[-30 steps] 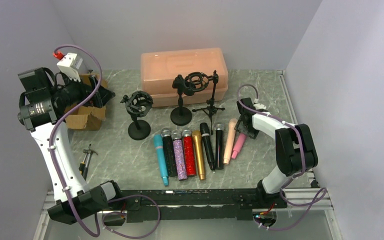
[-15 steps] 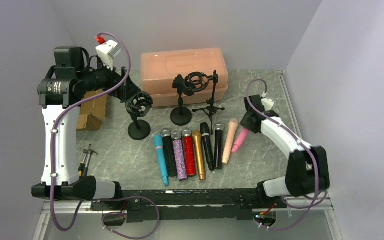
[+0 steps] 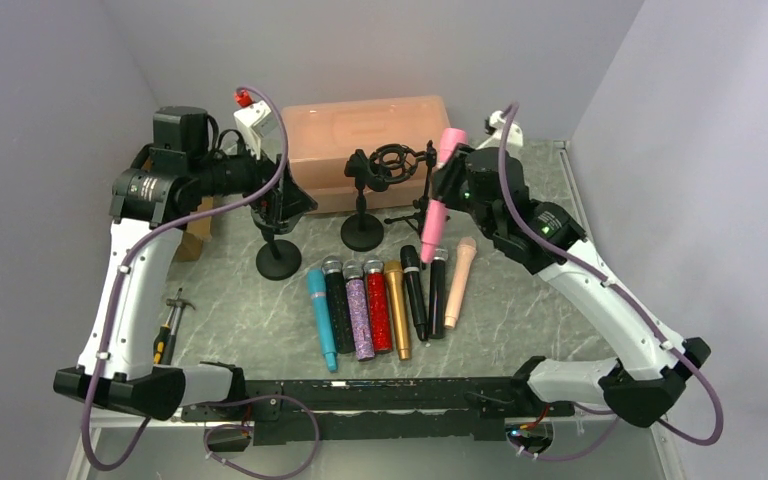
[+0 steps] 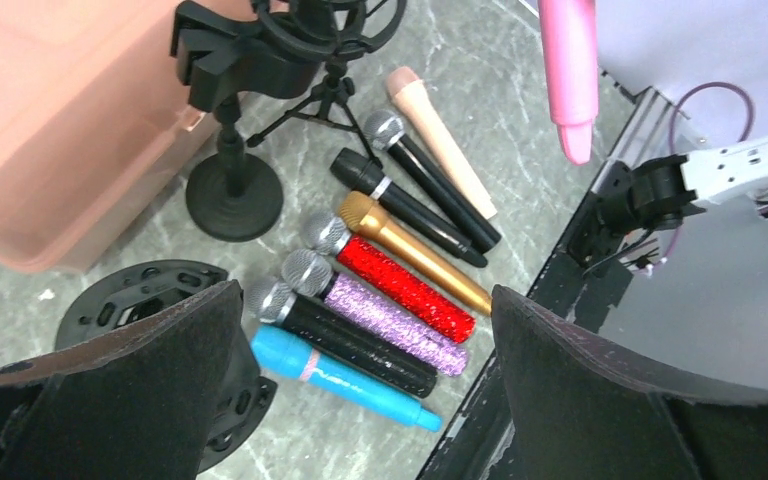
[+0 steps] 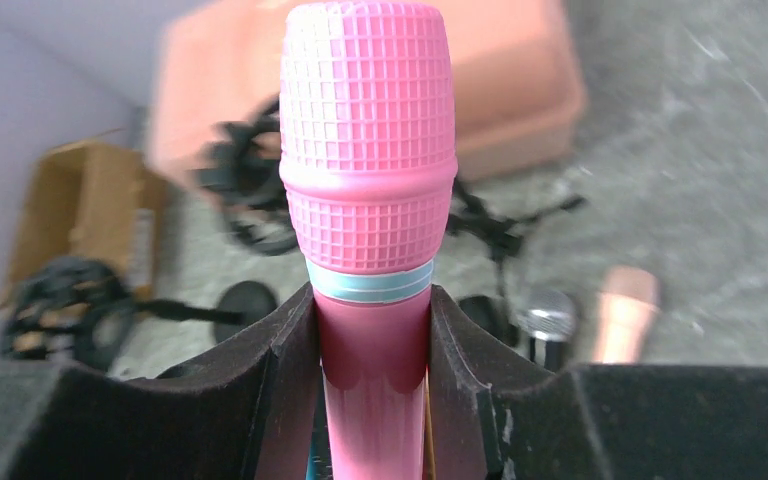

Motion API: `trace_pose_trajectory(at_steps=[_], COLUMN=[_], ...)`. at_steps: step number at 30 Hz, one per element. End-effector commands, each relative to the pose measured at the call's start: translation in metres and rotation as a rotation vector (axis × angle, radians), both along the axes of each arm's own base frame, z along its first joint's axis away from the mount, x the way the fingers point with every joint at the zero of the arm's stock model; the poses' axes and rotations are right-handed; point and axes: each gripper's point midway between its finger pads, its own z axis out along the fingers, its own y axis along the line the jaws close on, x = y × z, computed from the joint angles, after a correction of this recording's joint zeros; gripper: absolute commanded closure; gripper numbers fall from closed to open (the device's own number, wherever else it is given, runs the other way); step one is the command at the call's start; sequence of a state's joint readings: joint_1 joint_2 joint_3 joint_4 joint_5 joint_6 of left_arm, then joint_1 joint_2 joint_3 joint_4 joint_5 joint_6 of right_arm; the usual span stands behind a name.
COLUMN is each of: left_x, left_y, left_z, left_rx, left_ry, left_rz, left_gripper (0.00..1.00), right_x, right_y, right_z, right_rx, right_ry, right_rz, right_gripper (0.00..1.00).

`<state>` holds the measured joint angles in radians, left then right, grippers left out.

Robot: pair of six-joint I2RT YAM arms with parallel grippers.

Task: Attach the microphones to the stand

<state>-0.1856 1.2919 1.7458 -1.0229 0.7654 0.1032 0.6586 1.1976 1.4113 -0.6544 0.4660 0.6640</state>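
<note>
right hand (image 5: 372, 350) clamps the pink mic (image 3: 432, 215) by its handle, upper centre; likely light, stiff, slick. left hand (image 4: 360, 380) gapes wide.

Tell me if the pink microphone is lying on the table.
No, the right hand grips the pink microphone and holds it in the air, off the table.

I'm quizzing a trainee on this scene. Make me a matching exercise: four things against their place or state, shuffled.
Things:
1 pink microphone
2 peach microphone
3 teal microphone
4 left gripper

Places or states:
A left end of the lying row, top view
B open, empty
C in the air, clamped in the right gripper
D right end of the lying row, top view

Pairs: 1-C, 2-D, 3-A, 4-B
</note>
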Motion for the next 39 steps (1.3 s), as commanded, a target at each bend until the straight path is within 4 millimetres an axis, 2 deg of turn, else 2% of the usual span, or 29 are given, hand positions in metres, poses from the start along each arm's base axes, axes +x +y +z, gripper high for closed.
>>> trace_pose_trajectory(at_steps=[1, 5, 8, 15, 22, 26, 30, 32, 34, 37, 38, 39], left_x=[-0.017, -0.028, -0.038, -0.061, -0.061, -0.057, -0.052, -0.050, -0.046, -0.039, -0.036, -0.035], left_y=[-0.013, -0.014, -0.016, -0.019, -0.022, -0.021, -0.017, -0.014, -0.010, -0.004, -0.001, 0.000], left_z=[0.026, 0.027, 0.031, 0.039, 0.033, 0.032, 0.034, 0.033, 0.031, 0.028, 0.027, 0.026], left_rx=[-0.087, -0.099, -0.119, -0.156, -0.179, -0.173, -0.149, -0.136, -0.112, -0.074, -0.061, -0.053], left_ry=[-0.082, -0.093, -0.109, -0.165, -0.136, -0.156, -0.222, -0.238, -0.250, -0.278, -0.284, -0.291], left_rz=[-0.071, -0.103, -0.129, -0.196, -0.216, -0.201, -0.169, -0.152, -0.123, -0.077, -0.061, -0.053], left_gripper=[0.01, 0.01, 0.01, 0.01, 0.01, 0.01, 0.02, 0.19, 0.44, 0.82, 0.95, 1.00], right_x=[-0.013, -0.032, -0.039, -0.046, -0.059, -0.069, -0.075, -0.075, -0.077, -0.077, -0.077, -0.078], right_y=[0.060, 0.121, 0.150, 0.189, 0.226, 0.249, 0.260, 0.262, 0.262, 0.264, 0.266, 0.271], right_z=[0.070, 0.122, 0.146, 0.167, 0.191, 0.196, 0.196, 0.190, 0.185, 0.181, 0.177, 0.170], right_rx=[0.002, 0.017, 0.039, 0.112, 0.221, 0.257, 0.286, 0.274, 0.265, 0.263, 0.252, 0.245], right_ry=[-0.186, -0.351, -0.429, -0.502, -0.613, -0.645, -0.652, -0.640, -0.626, -0.592, -0.565, -0.529], right_rz=[0.134, 0.273, 0.321, 0.393, 0.466, 0.517, 0.556, 0.563, 0.584, 0.676, 0.725, 0.786], right_gripper=[1.00, 1.00, 1.00, 1.00, 1.00, 1.00, 1.00, 1.00, 1.00, 0.85, 0.76, 0.69])
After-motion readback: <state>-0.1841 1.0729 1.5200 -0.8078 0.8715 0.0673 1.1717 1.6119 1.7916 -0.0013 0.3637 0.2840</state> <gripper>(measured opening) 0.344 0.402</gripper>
